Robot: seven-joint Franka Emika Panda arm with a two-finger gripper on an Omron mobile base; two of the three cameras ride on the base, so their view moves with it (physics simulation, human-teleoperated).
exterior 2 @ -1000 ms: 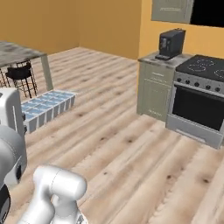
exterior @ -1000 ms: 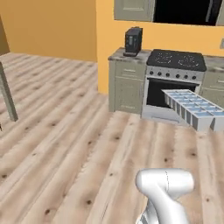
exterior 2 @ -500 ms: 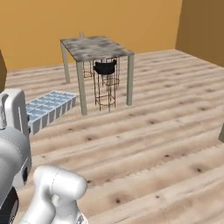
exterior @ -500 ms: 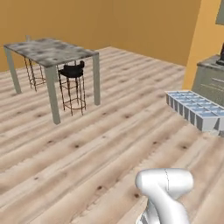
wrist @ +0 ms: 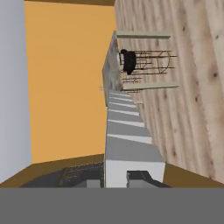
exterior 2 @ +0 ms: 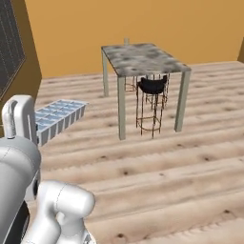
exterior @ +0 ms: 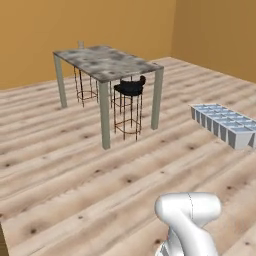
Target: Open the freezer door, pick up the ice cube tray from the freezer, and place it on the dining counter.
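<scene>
Open wood floor (exterior: pixel 75 175) surrounds the dining counter (exterior: pixel 105 62) at 12 o'clock, while the gripper (wrist: pixel 131 179) clasps the ice cube tray (wrist: pixel 127 135) stretching toward 12.

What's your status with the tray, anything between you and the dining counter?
Fingers shut on ice cube tray, carried level above the floor. Dining counter ahead, not reached. Black stool tucked under its near end; open floor between.

A black-seated stool (exterior: pixel 130 89) on dark wire legs stood on the floor, tucked partly under one end of the table. A second wire stool (exterior: pixel 86 84) stood further back beneath it. The floor (exterior: pixel 75 170) was light wood planking. Orange walls (exterior 2: pixel 143 24) enclosed the room behind. A dark gridded panel (exterior 2: pixel 8 45) occupied the left edge.
</scene>
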